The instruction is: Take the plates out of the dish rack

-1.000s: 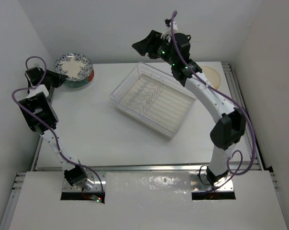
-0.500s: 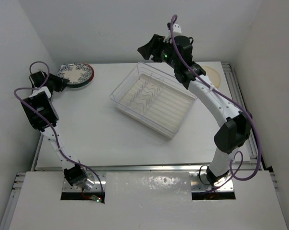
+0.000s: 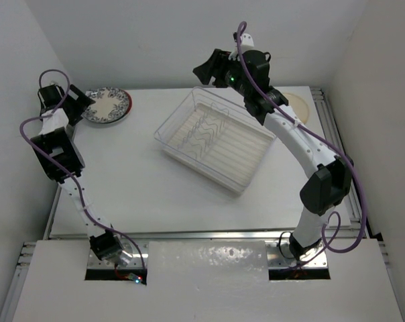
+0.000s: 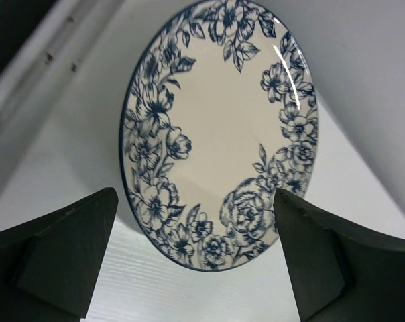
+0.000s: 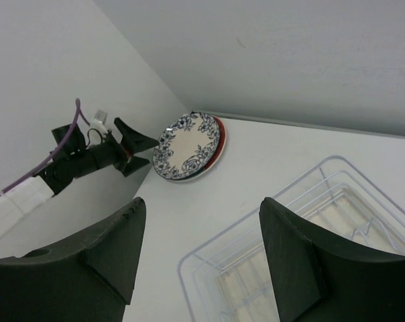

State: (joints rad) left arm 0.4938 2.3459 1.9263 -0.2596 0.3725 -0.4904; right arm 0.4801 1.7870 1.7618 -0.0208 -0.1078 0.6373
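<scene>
- The blue floral plate (image 4: 219,134) lies flat at the far-left corner of the table (image 3: 135,181), on top of a red-rimmed plate (image 5: 220,146) whose edge peeks out beneath it.
- The left gripper (image 4: 196,201) is just beside that stack, with its fingers spread wide and nothing pinched. The plate's near rim sits between them but apart from both pads.
- The right gripper (image 5: 201,201) hangs above the far edge of the dish rack (image 3: 239,157), its fingers parted and holding nothing.
- The rack sits mid-table, and from above its wire dividers (image 3: 206,131) show no plates, so the unloading looks all but finished.
- A cream plate (image 3: 300,107) lies near the far-right corner, partly hidden behind the right arm.
- The step in hand, as I read it, is getting the left arm clear of the stack.
- To do that well, keep the fingers wide and pull straight back along the wrist's own line, away from the plate.
- Don't swing sideways, because a finger could clip the rim and skid the top plate off the one below.
- Lift only once the fingertips are past the rim, and watch the side wall close behind the arm.
</scene>
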